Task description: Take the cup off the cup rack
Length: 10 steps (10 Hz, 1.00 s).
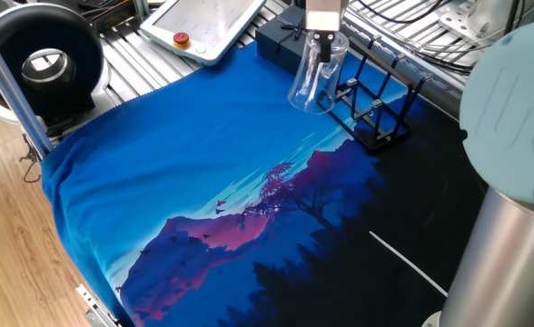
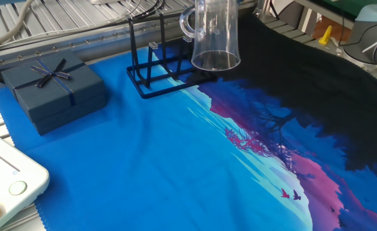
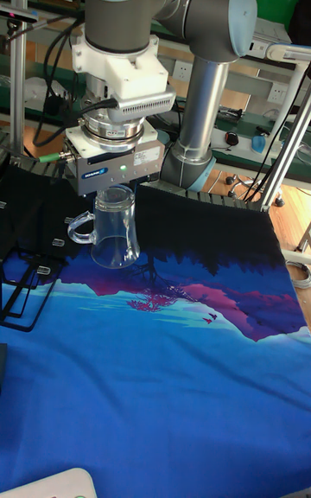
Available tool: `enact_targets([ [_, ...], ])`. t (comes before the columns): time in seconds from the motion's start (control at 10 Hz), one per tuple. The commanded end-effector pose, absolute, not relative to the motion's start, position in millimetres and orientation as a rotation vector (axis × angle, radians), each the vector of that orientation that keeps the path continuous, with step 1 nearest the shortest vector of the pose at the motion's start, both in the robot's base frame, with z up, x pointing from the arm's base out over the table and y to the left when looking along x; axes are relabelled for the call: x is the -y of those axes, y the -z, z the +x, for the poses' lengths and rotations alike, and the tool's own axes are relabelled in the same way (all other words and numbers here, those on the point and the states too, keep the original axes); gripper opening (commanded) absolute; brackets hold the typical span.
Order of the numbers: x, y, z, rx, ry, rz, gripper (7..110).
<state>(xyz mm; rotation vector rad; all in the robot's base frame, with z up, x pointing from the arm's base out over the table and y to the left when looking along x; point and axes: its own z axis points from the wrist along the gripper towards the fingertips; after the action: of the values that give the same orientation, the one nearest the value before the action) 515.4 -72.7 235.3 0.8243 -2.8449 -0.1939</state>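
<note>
The cup (image 1: 313, 80) is a clear glass mug, held mouth down above the blue cloth. My gripper (image 1: 324, 44) is shut on its upper end, the thick base. In the other fixed view the cup (image 2: 215, 37) hangs just right of the cup rack (image 2: 151, 67), clear of its pegs, with the handle pointing toward the rack. The rack (image 1: 377, 102) is a thin black frame on the cloth, with nothing on it. In the tall view the gripper (image 3: 113, 194) holds the cup (image 3: 115, 228) right of the rack (image 3: 24, 292).
A dark navy box with a bow (image 2: 51, 87) stands left of the rack. A white teach pendant (image 1: 207, 24) lies beyond the cloth's far edge. A black round device (image 1: 45, 62) sits at the left. The arm's grey base (image 1: 512, 173) fills the right side.
</note>
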Motion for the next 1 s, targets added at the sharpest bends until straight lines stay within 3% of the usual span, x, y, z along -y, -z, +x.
enact_targets([
  [0.0,82,-235,518,2.868,0.126,0.725,7],
  [0.3,78,-235,520,2.858,0.157,0.822,7],
  [0.5,55,-236,524,2.890,0.284,0.821,7],
  [0.9,65,-234,531,2.928,0.212,0.759,7],
])
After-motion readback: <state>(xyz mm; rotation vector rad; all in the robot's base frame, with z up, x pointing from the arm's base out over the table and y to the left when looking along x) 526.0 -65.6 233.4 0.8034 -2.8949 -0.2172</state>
